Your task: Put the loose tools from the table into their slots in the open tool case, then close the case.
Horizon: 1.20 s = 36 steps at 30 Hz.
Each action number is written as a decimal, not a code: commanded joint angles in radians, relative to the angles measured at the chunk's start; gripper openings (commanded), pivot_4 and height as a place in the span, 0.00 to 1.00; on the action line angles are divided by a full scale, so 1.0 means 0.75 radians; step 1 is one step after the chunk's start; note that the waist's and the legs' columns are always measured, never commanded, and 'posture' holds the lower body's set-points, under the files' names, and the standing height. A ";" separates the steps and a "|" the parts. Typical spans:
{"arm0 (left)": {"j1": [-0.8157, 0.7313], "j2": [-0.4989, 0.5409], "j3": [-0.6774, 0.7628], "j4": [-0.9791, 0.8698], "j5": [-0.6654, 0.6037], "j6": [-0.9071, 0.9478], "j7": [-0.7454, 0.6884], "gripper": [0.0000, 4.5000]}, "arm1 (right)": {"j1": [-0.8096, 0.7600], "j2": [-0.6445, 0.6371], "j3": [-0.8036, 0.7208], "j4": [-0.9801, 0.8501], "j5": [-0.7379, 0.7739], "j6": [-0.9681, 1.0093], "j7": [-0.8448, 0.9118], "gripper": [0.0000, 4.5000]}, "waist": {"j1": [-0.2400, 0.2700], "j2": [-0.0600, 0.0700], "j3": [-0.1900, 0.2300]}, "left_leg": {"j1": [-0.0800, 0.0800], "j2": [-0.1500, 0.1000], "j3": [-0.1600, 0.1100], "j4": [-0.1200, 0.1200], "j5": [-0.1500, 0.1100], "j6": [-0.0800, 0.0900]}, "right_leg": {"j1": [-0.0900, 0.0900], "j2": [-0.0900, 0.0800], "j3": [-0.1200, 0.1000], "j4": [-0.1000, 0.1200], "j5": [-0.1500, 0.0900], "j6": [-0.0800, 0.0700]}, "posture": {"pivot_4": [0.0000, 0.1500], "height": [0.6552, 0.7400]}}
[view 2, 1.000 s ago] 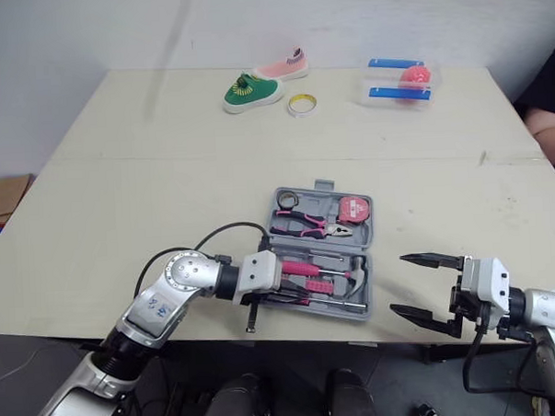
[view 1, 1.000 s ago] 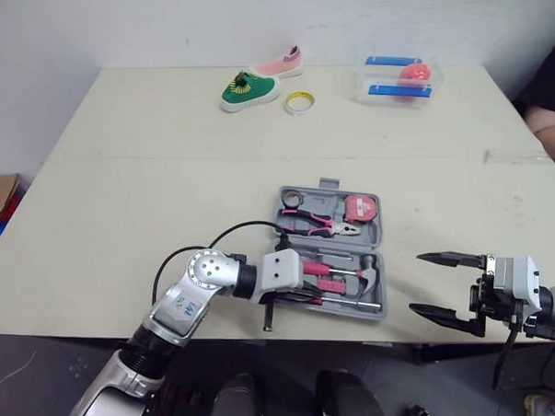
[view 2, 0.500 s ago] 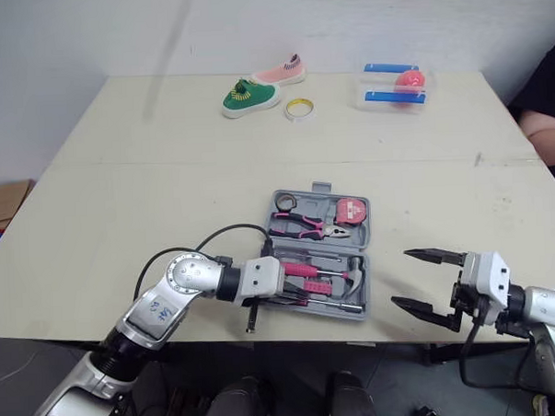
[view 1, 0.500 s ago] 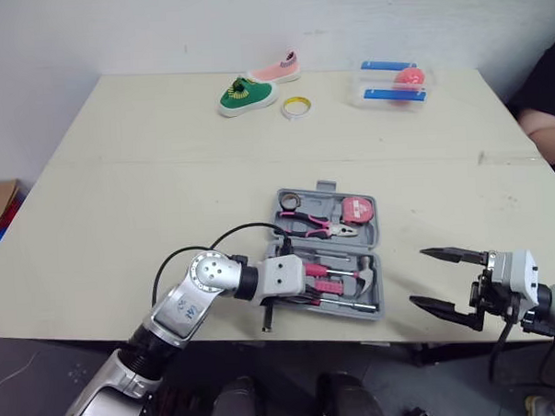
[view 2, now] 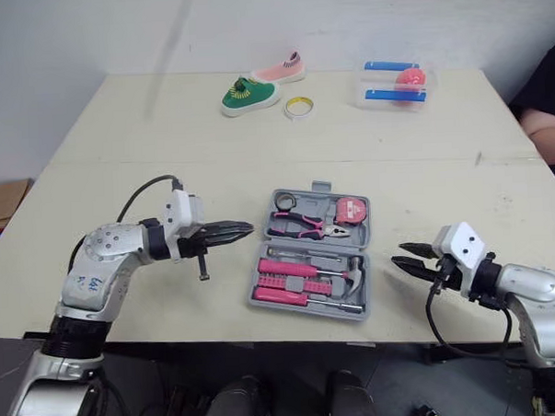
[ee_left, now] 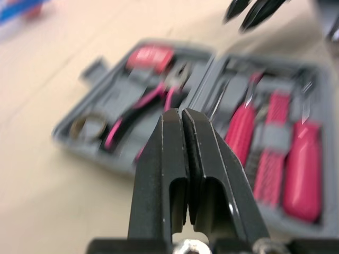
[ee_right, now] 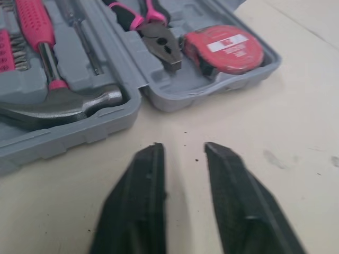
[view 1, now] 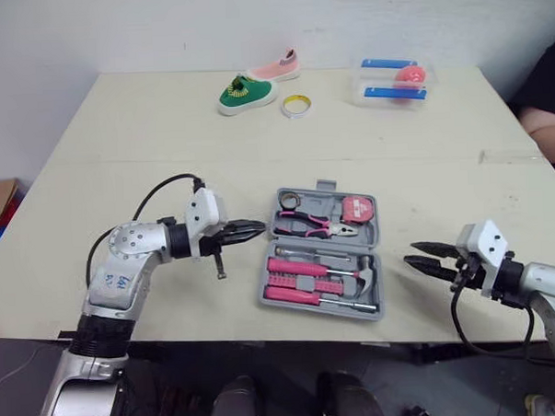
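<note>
Lower right of frame: my right gripper (view 1: 412, 255), fingers a little apart and empty, sits low over the worktop (view 1: 120, 178) just beside the tool case (ee_right: 79, 132). The case lies open mid-frame; hammer (ee_right: 63, 100), pliers (view 1: 320, 225) and tape measure (view 1: 359, 208) look seated. Left of it: my left gripper (view 1: 258, 228), fingers pressed together, holding nothing, tips aimed at the case. Slots look filled, so closing is likely next: catch one half's outer edge, fold evenly over the hinge, and watch that nothing rides proud. Upper frame: green shoe (view 1: 248, 92) and tape roll (view 1: 297, 104), close together.
</note>
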 commanded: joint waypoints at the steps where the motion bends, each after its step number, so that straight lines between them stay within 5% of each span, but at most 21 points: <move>1: -0.031 -0.006 -0.018 0.083 0.048 -0.034 0.009 0.00 | -0.045 -0.010 0.063 0.032 -0.061 -0.033 0.019 0.00 | -0.002 -0.001 0.000 | -0.001 0.000 0.000 0.000 0.000 0.000 | -0.001 0.000 0.000 0.000 0.000 0.000 | 1.00 1.00; 18: -0.138 -0.234 -0.097 0.353 0.159 -0.107 0.084 0.00 | -0.277 0.163 0.263 0.233 -0.197 -0.213 -0.003 0.00 | -0.035 -0.003 0.002 | -0.001 0.001 0.001 0.001 0.000 -0.001 | -0.001 0.000 0.000 0.000 0.001 0.002 | 1.00 1.00; 36: 0.203 -0.093 0.082 0.032 0.097 0.017 0.124 0.00 | -0.564 0.365 0.412 0.366 -0.290 -0.228 0.027 0.00 | -0.093 -0.003 0.002 | 0.001 0.007 0.004 -0.001 0.000 -0.007 | -0.004 0.003 0.000 0.005 -0.001 -0.002 | 1.00 1.00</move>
